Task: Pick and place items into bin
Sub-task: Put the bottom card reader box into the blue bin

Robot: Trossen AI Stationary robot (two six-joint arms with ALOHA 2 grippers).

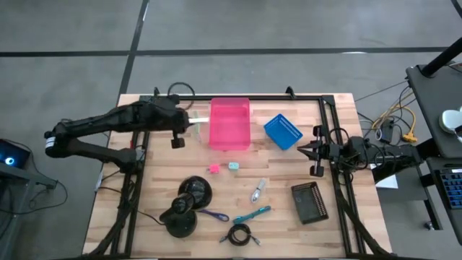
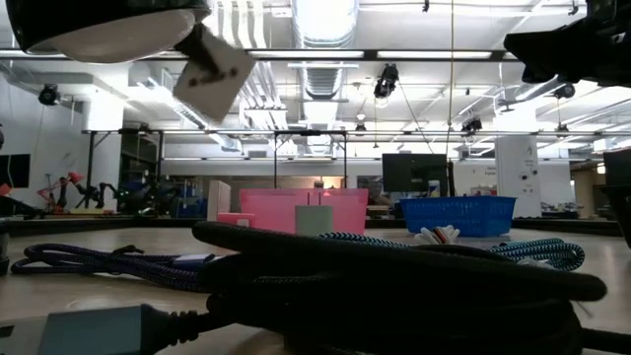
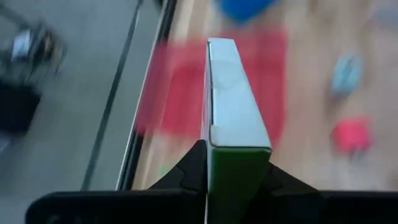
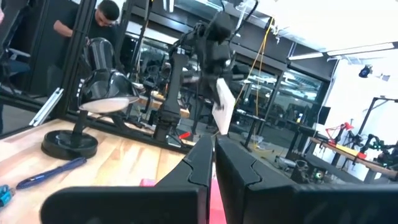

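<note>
Left gripper (image 1: 189, 123) is raised just left of the pink bin (image 1: 229, 123), fingers (image 3: 189, 171) clamped on a thin flat white box with a green edge (image 3: 231, 106); in the left wrist view it sticks out straight ahead with the bin's pink blur behind it. High view shows the box's pale end at the bin's left wall; can't tell whether it's over the rim or just beside it. Right gripper (image 1: 306, 150) is parked at the table's right side, next to the blue basket (image 1: 282, 131), fingers (image 4: 199, 163) pressed together with nothing between them. Rest of the items are on the table in front of the bin: pink cube (image 1: 214, 168) and pale teal cube (image 1: 233, 165) close together, just below the bin's near wall; small bundled white-grey cable further toward the front; bundled teal cable (image 1: 253, 214) and purple cable (image 1: 213, 214) lying near the front edge; black coiled cable (image 1: 240, 234) at the very front, filling the foreground of the low view. Big black object with two round parts (image 1: 187, 204) sits front-left, touching the purple cable's end. Black grid tray (image 1: 310, 201) front-right. A person (image 4: 87, 25) shows in the room behind in the right wrist view.
</note>
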